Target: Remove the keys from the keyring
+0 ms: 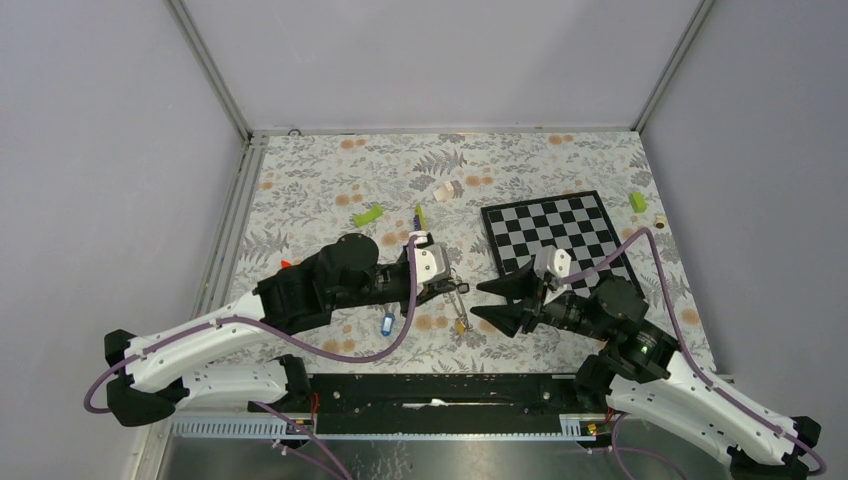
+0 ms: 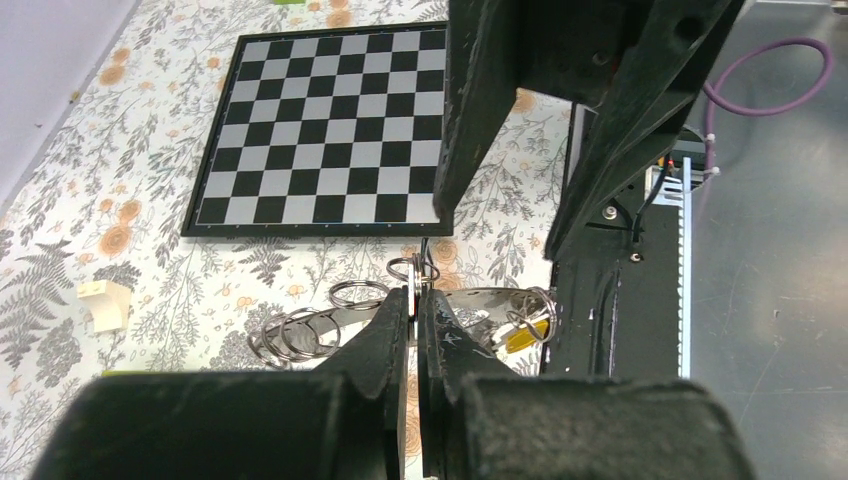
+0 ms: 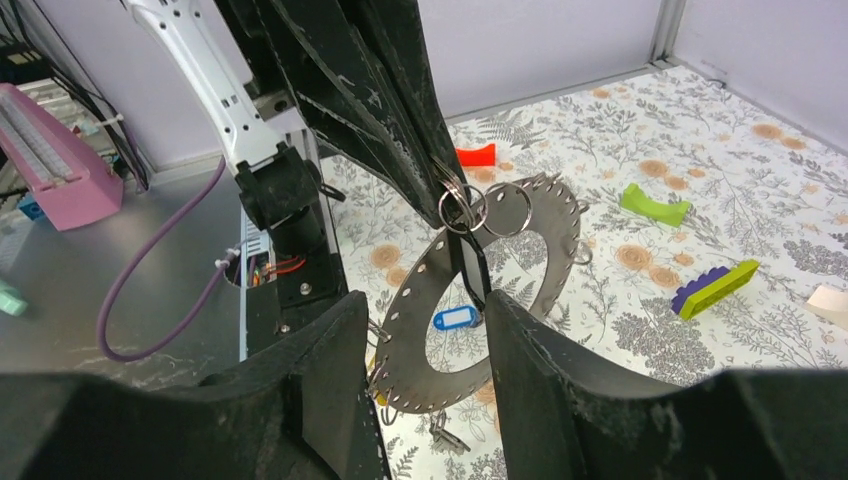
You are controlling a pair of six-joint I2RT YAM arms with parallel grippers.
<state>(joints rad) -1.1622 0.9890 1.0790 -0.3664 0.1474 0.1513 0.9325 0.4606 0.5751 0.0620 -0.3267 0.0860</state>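
Observation:
The keyring (image 3: 545,230) is a flat silver hoop with holes along its rim. It hangs upright, and my left gripper (image 2: 415,295) is shut on its top edge; the ring also shows in the top view (image 1: 456,292). Small split rings (image 2: 290,335) hang from it. A black key (image 3: 472,272) dangles from its top and a yellow key (image 2: 525,335) from its lower rim. A blue key (image 1: 387,323) lies loose on the cloth left of the ring. My right gripper (image 1: 482,300) is open just right of the ring, its fingers at the left edge and in front of the middle of the hoop in the right wrist view.
A chessboard (image 1: 555,235) lies behind the right gripper. A lime block (image 1: 368,215), a thin yellow-green stick (image 1: 419,216) and a white block (image 1: 447,190) lie farther back. Another lime block (image 1: 637,201) is at far right, and a red piece (image 3: 475,155) near the left arm.

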